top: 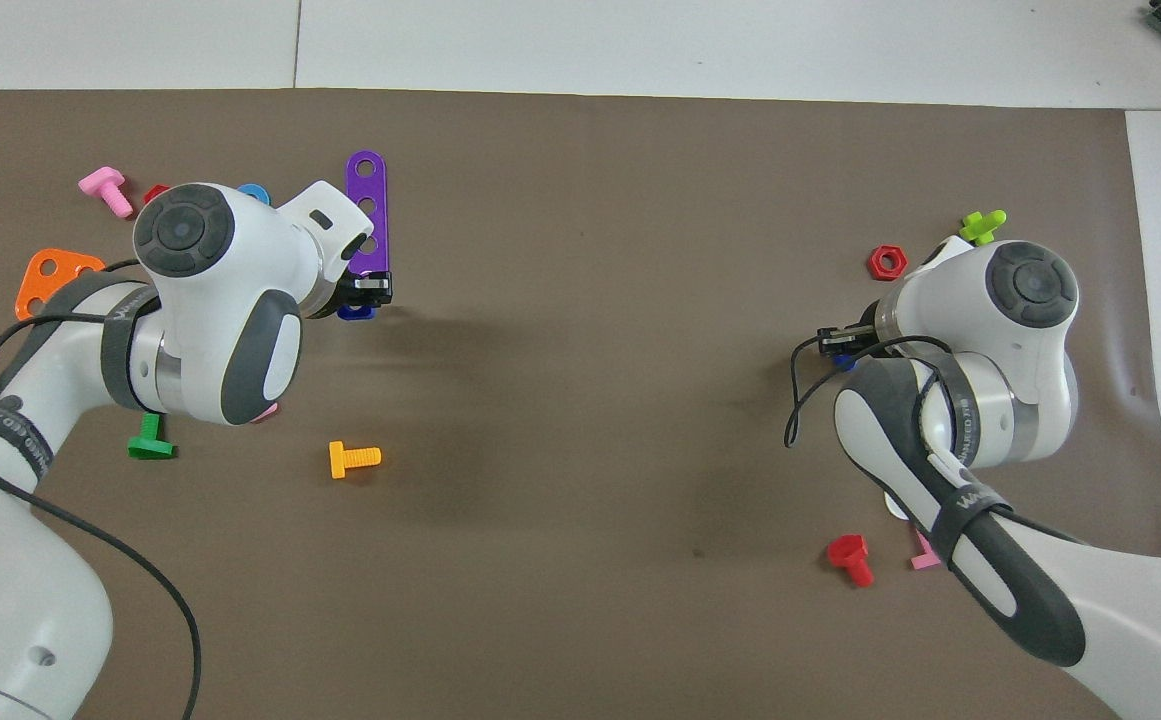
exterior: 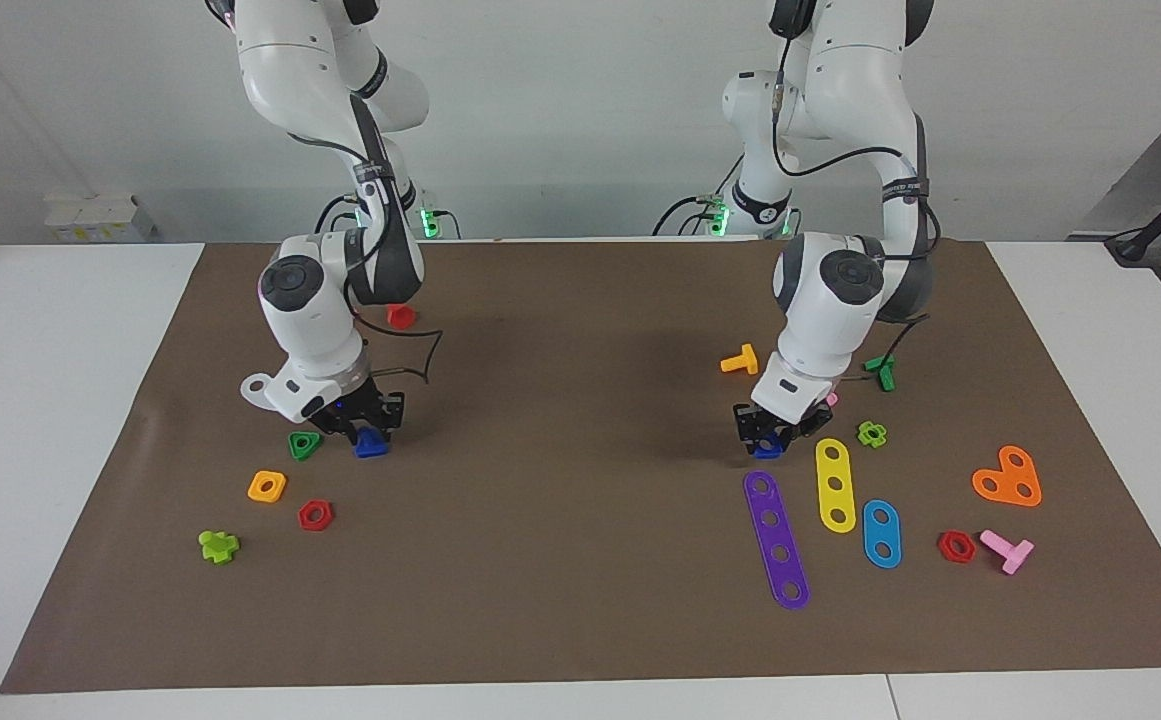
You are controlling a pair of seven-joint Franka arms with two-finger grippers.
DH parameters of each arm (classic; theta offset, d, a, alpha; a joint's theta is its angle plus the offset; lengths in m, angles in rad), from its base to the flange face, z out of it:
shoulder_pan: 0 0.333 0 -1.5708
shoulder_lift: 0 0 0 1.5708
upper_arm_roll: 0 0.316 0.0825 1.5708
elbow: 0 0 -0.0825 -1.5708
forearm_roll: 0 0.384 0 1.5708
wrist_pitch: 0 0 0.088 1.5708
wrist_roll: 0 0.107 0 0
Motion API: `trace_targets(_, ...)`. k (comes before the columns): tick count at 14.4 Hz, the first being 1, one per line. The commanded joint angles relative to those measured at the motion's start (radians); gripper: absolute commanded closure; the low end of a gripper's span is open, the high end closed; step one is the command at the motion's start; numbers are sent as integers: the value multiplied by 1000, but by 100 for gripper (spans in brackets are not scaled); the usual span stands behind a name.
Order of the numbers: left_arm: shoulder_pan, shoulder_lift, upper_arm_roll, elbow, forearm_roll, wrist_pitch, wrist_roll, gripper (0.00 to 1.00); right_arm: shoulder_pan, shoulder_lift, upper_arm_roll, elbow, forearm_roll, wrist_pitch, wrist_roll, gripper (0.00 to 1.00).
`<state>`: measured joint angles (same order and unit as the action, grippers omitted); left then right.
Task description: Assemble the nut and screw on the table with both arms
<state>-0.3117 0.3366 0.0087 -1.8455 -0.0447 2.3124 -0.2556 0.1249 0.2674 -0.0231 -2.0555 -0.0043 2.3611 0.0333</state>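
Note:
Both white arms are bent low over the brown mat (exterior: 580,620). My right gripper (exterior: 365,432) is down at the mat toward the right arm's end, over a small dark blue piece (exterior: 372,445) that looks like the screw; it also shows in the overhead view (top: 843,362) beside the right gripper (top: 837,345). My left gripper (exterior: 768,438) is above the mat toward the left arm's end, holding another small dark blue piece (exterior: 768,451), apparently the nut, mostly covered. In the overhead view the nut (top: 355,313) is in the left gripper (top: 365,300).
By the right gripper lie a green triangular nut (exterior: 304,445), an orange nut (exterior: 267,486) and a red hex nut (exterior: 316,515). By the left gripper lie a purple strip (exterior: 777,538), a yellow strip (exterior: 835,484), an orange bolt (exterior: 740,360) and a pink bolt (exterior: 1007,550).

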Motion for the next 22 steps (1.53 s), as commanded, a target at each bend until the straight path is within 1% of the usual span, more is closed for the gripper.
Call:
trace_targets(1,-38,51,13,95,-44,-37,-7,100,-8,-31,3,-23,12,10,-50,100)
trace_targets(4,-61,76,14,173,-73,-79,-13,100,9,-40,9,9,12,-28,11,100)
trace_targets(7,-81,101,14,251,-80,-151,-16,100,93,-31,8,49,9,-33,140,100)
trace_targets(11,-101,127,17,333,-75,-252,-17,100,202,61,6,171,-17,-37,316,100)
trace_targets(14,-124,131,19,351,-77,-257,-46,100,303,114,6,230,-31,-49,518,100)
trace_targets(16,-145,140,19,373,-77,-266,-69,100,389,183,5,311,-52,-77,665,100)
trace_targets(17,-155,150,19,390,-75,-283,-82,100,415,206,6,351,-69,-104,728,100)
trace_targets(19,-170,165,19,422,-77,-289,-105,100,442,208,9,367,-80,-138,781,100)
trace_targets(20,-182,174,20,426,-77,-289,-117,100,479,207,8,365,-79,-155,813,100)
trace_targets(22,-208,183,20,428,-72,-289,-129,100,501,205,11,354,-80,-155,855,100)
